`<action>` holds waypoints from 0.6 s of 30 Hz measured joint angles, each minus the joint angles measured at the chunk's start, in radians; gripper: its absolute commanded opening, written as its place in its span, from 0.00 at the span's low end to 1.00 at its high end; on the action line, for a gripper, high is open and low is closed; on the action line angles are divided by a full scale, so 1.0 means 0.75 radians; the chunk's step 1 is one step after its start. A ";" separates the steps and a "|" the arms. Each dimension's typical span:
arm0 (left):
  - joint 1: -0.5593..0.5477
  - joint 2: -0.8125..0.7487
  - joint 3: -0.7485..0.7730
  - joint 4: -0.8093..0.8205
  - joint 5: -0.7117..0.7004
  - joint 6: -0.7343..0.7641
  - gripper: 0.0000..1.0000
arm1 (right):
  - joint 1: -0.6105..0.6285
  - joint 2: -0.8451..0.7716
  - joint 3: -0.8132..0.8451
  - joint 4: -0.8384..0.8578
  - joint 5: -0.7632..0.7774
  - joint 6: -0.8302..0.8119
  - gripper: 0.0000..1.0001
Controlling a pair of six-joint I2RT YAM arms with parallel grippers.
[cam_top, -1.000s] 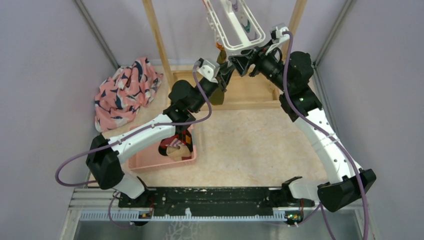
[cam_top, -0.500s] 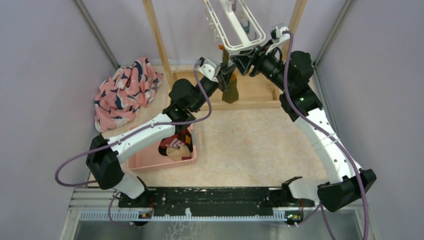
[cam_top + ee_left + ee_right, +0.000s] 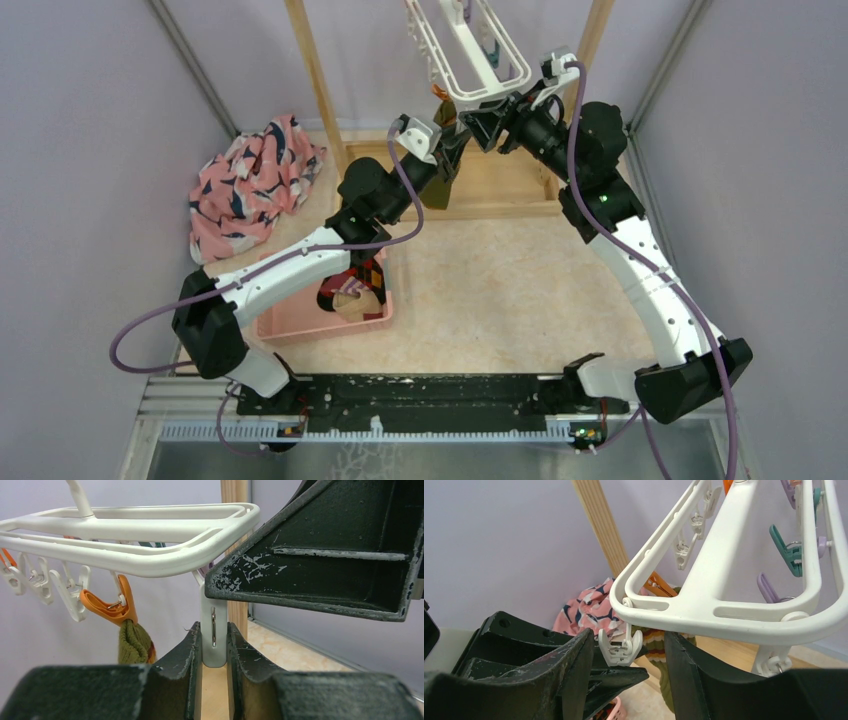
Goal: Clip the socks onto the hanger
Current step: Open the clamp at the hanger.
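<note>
Left to right, we see socks (image 3: 352, 290) in the basket (image 3: 310, 328) on the worktop; an olive sock (image 3: 134, 642) hanging from the hanger (image 3: 150, 562) — pinched by an orange clip (image 3: 112, 605); the left end effector (image 3: 215, 647) clenched on a white clip (image 3: 214, 625); the right end effector (image 3: 628, 655) released — fingers apart beneath the hanger's rim.

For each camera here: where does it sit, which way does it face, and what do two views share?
Top: above and behind the bases, looking down at the table; the left arm and right arm show whole, reaching the hanger.
Left wrist: on the left arm, looking level under the hanger; the left pincer shows, shut on a white clip.
Right wrist: on the right arm, looking slightly down at the hanger; the right pincer shows, open.
Shared: both wrist views show the olive sock on an orange clip.
</note>
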 measured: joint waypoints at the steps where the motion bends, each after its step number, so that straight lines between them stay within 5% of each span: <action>1: -0.001 0.000 0.000 0.000 0.000 -0.001 0.00 | 0.000 0.001 0.000 0.000 0.001 0.000 0.54; 13: 0.000 0.000 0.000 -0.003 -0.001 0.001 0.00 | 0.008 0.037 0.000 0.001 -0.002 0.020 0.53; 18: 0.000 0.000 0.000 -0.006 -0.002 0.002 0.00 | 0.012 0.040 0.000 0.001 -0.002 0.025 0.44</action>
